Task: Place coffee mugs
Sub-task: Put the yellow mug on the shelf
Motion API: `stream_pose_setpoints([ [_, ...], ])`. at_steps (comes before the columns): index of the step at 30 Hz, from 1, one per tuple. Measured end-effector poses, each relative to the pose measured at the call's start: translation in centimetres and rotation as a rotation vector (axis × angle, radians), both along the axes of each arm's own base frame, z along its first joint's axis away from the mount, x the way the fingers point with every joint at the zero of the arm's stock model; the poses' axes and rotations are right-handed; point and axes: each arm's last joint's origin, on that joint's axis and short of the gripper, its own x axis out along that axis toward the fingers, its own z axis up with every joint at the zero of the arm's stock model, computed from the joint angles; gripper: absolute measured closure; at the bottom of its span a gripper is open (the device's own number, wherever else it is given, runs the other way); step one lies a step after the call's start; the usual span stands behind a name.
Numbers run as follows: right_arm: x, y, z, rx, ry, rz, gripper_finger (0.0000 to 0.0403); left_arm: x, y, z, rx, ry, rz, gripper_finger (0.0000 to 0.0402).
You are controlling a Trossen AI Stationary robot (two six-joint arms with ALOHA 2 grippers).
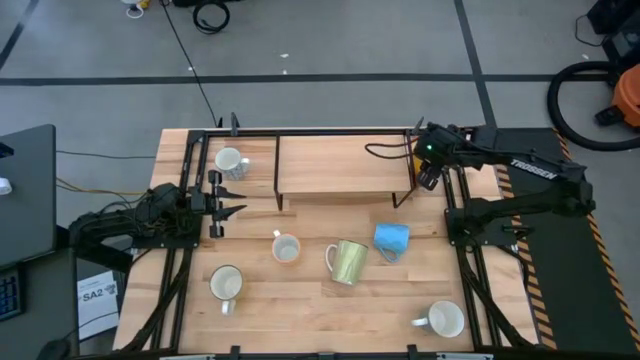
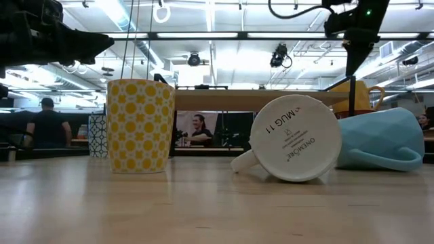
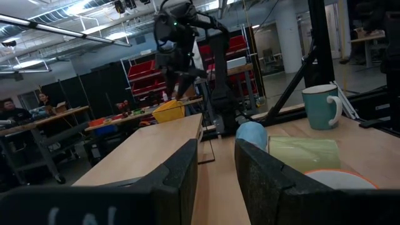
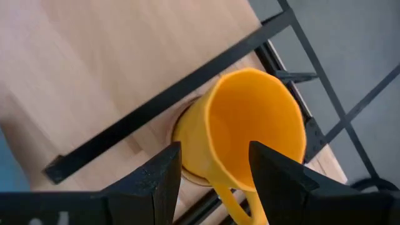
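Hovering right pincer (image 4: 209, 169) straddles orange mug (image 4: 250, 125) at shelf edge (image 4: 150, 109).

**Wooden table, raised shelf and the mugs on them**

A butcher-block table (image 1: 300, 310) carries a wooden shelf (image 1: 340, 165) on black legs along its far edge. A white patterned mug (image 1: 229, 160) stands near the far left corner. Mid-table lie a small white mug (image 1: 286, 247), a pale yellow-green mug (image 1: 349, 261) and a light blue mug (image 1: 392, 240), the last two on their sides. A white mug stands near the front left (image 1: 225, 284) and a teal one near the front right (image 1: 444, 320). An orange-yellow mug (image 4: 250, 134) sits at the shelf's right end.
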Motion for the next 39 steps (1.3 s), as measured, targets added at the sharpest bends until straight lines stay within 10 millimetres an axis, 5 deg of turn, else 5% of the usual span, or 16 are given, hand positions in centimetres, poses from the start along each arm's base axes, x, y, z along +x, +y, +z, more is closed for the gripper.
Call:
stream_pose_setpoints([
  [26, 1.9, -4.1, -3.0, 0.189, 0.148, -0.023, 0.0213, 0.0, 0.0, 0.0, 0.000, 0.000, 0.000, 0.0288],
  [39, 3.0, -4.7, -4.2, 0.253, 0.187, -0.003, 0.0336, 0.0, 0.0, 0.0, 0.000, 0.000, 0.000, 0.0288],
])
